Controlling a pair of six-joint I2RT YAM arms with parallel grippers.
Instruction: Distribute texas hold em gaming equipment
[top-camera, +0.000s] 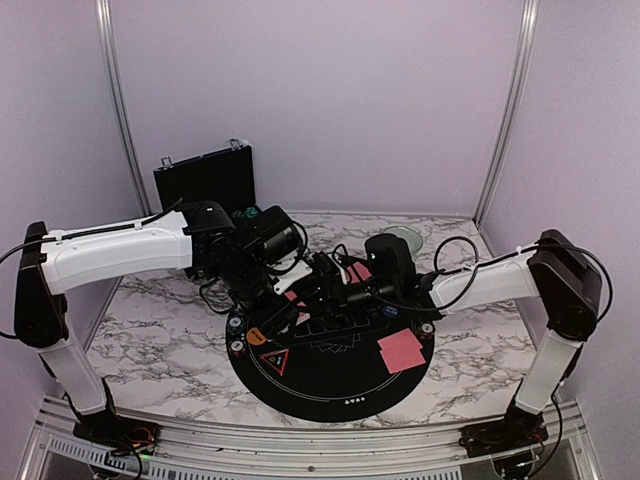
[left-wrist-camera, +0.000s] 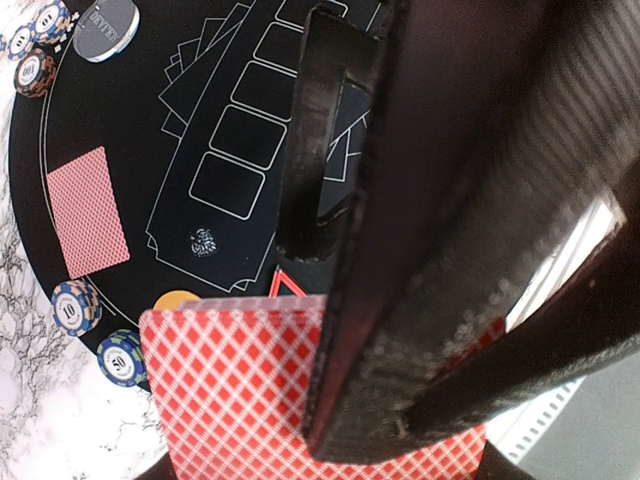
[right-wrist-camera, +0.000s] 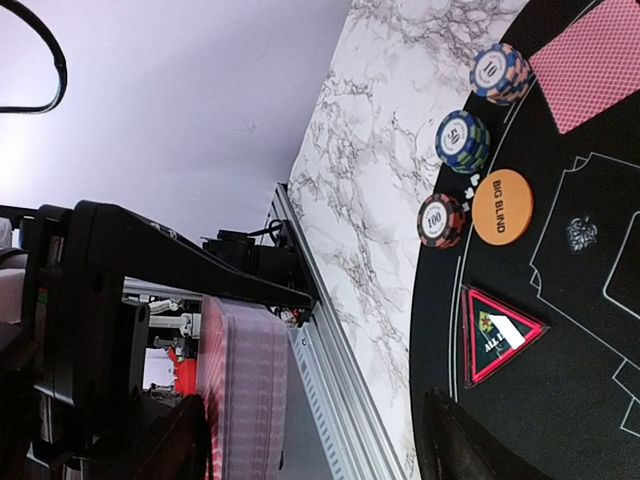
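My left gripper (top-camera: 300, 290) (left-wrist-camera: 330, 465) is shut on a deck of red-backed playing cards (left-wrist-camera: 230, 390) (right-wrist-camera: 245, 390), held above the round black mat (top-camera: 330, 385). My right gripper (top-camera: 330, 285) (right-wrist-camera: 312, 400) stands open. One of its fingers (left-wrist-camera: 420, 260) lies across the deck's face, and the other is well clear. Several cards lie face down on the mat. Poker chip stacks (right-wrist-camera: 463, 140) (left-wrist-camera: 76, 305) (top-camera: 237, 346) sit at the mat's rim beside an orange BIG BLIND disc (right-wrist-camera: 502, 206) (top-camera: 257, 337).
A red-edged ALL IN triangle (right-wrist-camera: 500, 335) (top-camera: 275, 358) lies on the mat. More chips (left-wrist-camera: 35, 70) and a grey disc (left-wrist-camera: 107, 28) sit at the mat's other side. A black case (top-camera: 205, 178) and a pale green bowl (top-camera: 403, 238) stand at the back.
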